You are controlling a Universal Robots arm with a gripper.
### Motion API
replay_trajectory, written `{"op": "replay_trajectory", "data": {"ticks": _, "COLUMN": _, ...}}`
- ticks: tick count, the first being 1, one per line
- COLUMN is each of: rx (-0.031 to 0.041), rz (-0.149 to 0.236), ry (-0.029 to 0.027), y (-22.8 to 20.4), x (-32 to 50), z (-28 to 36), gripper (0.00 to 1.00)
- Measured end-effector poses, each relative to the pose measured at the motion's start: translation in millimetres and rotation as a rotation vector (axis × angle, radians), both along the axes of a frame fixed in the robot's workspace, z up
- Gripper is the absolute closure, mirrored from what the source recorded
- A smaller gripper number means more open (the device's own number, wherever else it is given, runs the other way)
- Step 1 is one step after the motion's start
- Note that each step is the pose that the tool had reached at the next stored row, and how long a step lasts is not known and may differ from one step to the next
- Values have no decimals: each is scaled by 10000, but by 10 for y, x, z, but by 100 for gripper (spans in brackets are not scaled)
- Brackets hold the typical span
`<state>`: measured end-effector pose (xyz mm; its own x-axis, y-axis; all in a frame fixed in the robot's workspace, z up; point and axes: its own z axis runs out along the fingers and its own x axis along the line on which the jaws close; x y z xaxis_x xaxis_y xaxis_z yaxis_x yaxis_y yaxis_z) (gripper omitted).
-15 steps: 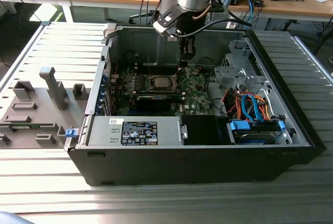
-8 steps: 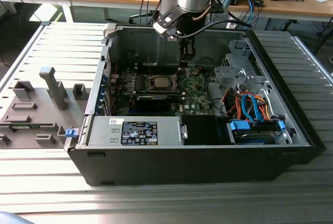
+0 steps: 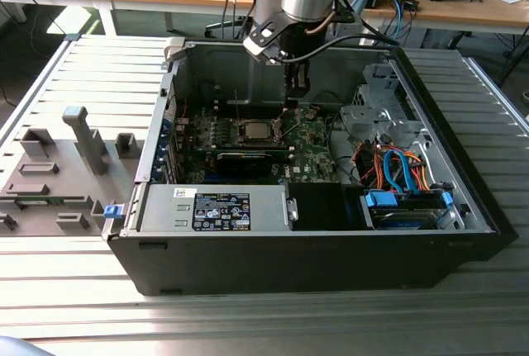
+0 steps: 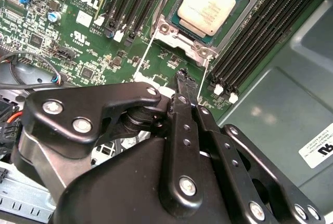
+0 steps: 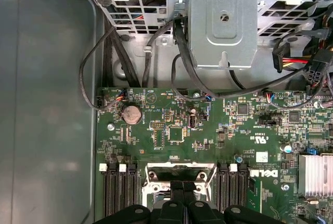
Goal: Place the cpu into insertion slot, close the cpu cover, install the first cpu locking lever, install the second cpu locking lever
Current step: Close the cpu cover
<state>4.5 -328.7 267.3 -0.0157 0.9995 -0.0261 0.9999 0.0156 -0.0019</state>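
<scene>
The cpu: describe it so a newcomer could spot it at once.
Inside the open black computer case, find the green circuit board. Between its two banks of long black slots sits the silvery cpu cover; the cpu is the flat, pale metal square in the socket beside it, the only smooth bare face there.

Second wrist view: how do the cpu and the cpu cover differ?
The cpu is a solid, pale metal square; the cpu cover is a greyer frame with an open window. The cpu sits in the socket; the cpu cover is swung open to one side. Only the cpu lies flat on the green board.
</scene>
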Motion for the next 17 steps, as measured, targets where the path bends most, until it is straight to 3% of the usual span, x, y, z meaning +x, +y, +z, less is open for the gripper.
{"op": "replay_trajectory", "data": {"ticks": 6, "rx": 1, "rz": 1, "ry": -1, "y": 0, "x": 47, "z": -8, "gripper": 89}}
{"op": "replay_trajectory", "data": {"ticks": 17, "rx": 1, "rz": 2, "ry": -1, "y": 0, "x": 229, "z": -8, "gripper": 89}}
